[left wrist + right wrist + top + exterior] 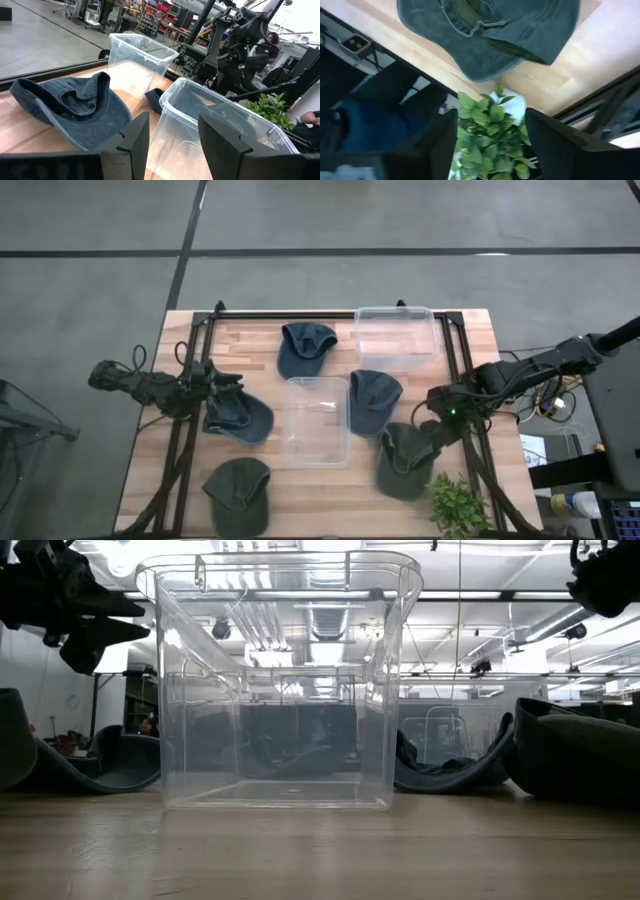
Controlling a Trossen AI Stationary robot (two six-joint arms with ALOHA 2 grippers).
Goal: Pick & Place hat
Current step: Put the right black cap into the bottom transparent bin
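I count 5 hats on the bench, 0 in the centre bin [318, 420]. Right gripper [432, 430], fingers spread and empty, hovers above the near-right green hat [403, 462]. Left gripper [222, 389] open beside the blue hat [243, 417]. Far bin [394, 336] also empty.

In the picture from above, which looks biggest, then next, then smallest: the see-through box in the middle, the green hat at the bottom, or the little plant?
1. Middle clear box
2. Green hat at the bottom
3. Plant

The box and hat look fairly close in size; the plant is plainly the smallest.

Five dark caps [404, 461] lie scattered on the wooden table around the clear bins.
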